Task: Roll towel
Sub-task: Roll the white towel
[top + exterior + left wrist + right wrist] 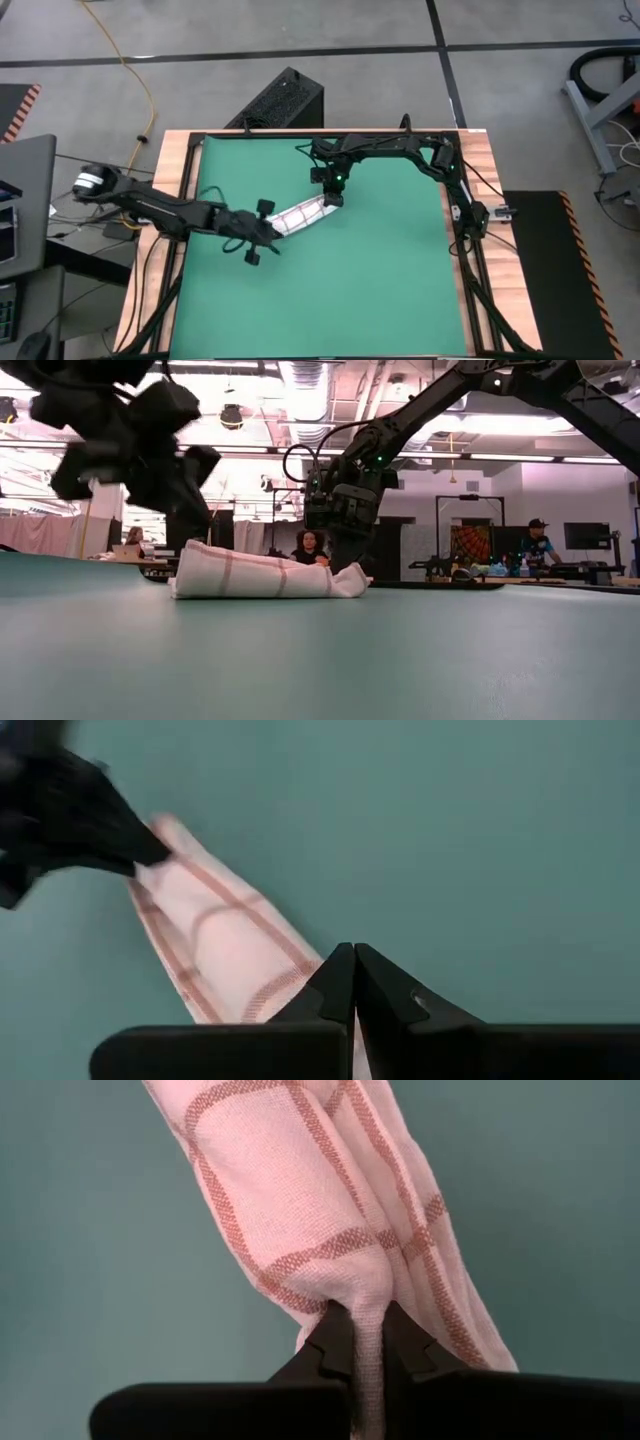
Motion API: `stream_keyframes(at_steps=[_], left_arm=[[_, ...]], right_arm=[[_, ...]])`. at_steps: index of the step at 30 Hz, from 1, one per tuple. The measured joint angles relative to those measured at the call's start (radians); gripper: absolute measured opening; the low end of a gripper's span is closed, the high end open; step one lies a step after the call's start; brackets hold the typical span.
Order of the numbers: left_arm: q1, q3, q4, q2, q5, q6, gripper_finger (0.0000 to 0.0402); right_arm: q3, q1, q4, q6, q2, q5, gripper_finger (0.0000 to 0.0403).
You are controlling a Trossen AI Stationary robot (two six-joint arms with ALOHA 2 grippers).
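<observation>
Your bench (190,150) has a wood rim around a green mat (380,270). At 12 o'clock a black box (280,100) stands on grey floor (300,25); a yellow cable (140,85) trails at 10 o'clock. Beyond, ceiling lights (250,430), seated people (310,546).

Soft woven cloth towel (300,1200)

Place: I worked in a robotics lab or workshop.
Ceiling: exposed ducts (300,375) and strip lights ran overhead.
Floor: bare concrete, with a yellow cable (135,70) trailing.
Company: people (311,546) sat at benches with monitors (585,536) behind my green mat (390,260).
</observation>
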Motion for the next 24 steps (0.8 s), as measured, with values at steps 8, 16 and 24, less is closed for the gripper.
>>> stream_keyframes(at_steps=[8,16,24], left_arm=[[0.005,0.236,-0.212,0.322,-0.171,0.106,0.0],[0.067,0.269,-0.244,0.353,-0.24,0.08,0.0],[0.154,0.264,-0.246,0.353,-0.225,0.068,0.0]], right_arm=[[0.0,0.002,-0.003,0.003,0.001,0.0,0.0028],[0.0,0.002,-0.019,-0.005,0.001,-0.001,0.0028],[0.0,0.001,-0.034,-0.006,0.001,-0.002,0.0028]])
